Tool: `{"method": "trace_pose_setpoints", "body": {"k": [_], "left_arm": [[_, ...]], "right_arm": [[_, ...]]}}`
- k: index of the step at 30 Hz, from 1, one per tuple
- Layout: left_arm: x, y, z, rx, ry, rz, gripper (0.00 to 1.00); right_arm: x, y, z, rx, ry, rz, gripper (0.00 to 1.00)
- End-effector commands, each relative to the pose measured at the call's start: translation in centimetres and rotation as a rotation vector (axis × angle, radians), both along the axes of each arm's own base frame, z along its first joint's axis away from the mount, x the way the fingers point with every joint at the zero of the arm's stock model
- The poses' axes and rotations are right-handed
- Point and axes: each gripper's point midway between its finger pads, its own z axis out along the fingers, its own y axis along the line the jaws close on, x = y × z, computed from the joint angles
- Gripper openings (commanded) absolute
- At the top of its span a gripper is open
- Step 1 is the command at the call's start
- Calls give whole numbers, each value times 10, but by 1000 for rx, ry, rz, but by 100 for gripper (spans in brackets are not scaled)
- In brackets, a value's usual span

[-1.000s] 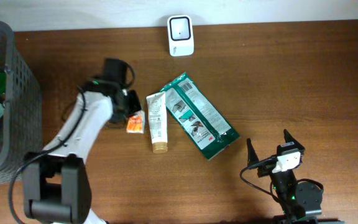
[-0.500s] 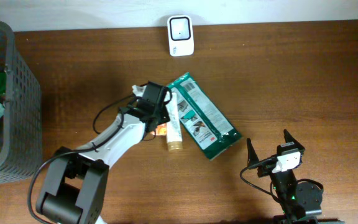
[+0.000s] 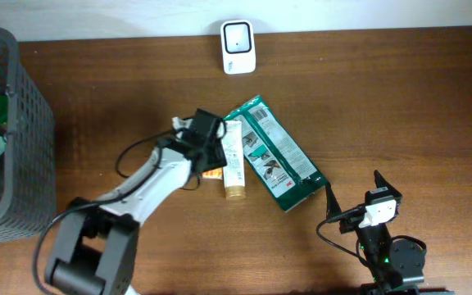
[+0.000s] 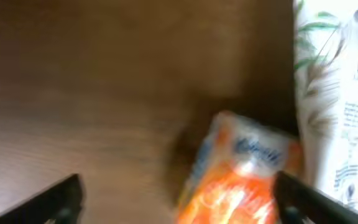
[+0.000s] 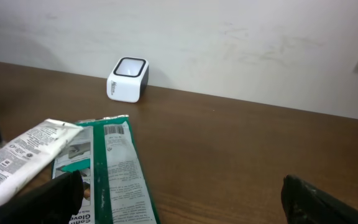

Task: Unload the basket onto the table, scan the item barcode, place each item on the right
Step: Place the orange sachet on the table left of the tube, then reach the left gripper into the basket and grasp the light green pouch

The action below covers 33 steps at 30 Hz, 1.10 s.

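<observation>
Orange foil sachet (image 4: 247, 180) lies on the brown wooden table (image 3: 400, 98), just left of the white plastic tube (image 3: 233, 164). Left pincer (image 4: 179, 202) hangs spread wide above it, gripping nothing; it has just let go of the sachet.

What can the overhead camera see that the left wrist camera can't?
Only overhead: the grey basket, the white scanner and the right pincer, open. Only the left wrist: the left pincer spread wide, its dark fingertips on either side of the orange packet, seen close up and blurred. Both: that orange packet, the white tube beside it, and the wooden table.
</observation>
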Motion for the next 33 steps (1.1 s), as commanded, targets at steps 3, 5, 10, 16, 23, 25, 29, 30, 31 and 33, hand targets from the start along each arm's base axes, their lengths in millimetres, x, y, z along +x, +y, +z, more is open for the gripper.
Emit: {"method": "trace_pose_setpoints", "body": {"k": [3,5,10,16,23,25,29,30,31,33], "left_arm": [[49,68,215,34,-383,-48,99],[53,118,287,121,-522,-36,99],[37,281,391,367,-753,217,99],[28,431,365,530,-696,360,100],[42,491,211,488,-299,246,99],[46,494,185,460,-255,238,99],[63,481,133,348,-217,100,84],[64,480,120,336,-193,81,84],[63,480,108,327,-166,60,83],[62,479,92,312,-137,51,84]], "right_arm": [[0,1,-2,7,3,2,98],[0,1,-2,7,3,2,98],[0,1,-2,7,3,2,98],[0,1,-2,7,3,2,98],[0,1,-3,7,4,2,98],[0,1,-3,7,4,2,98],[0,1,-3,7,4,2,98],[0,1,-3,7,4,2,98],[0,1,-3,7,4,2,98],[0,1,-3,7,4,2,98]]}}
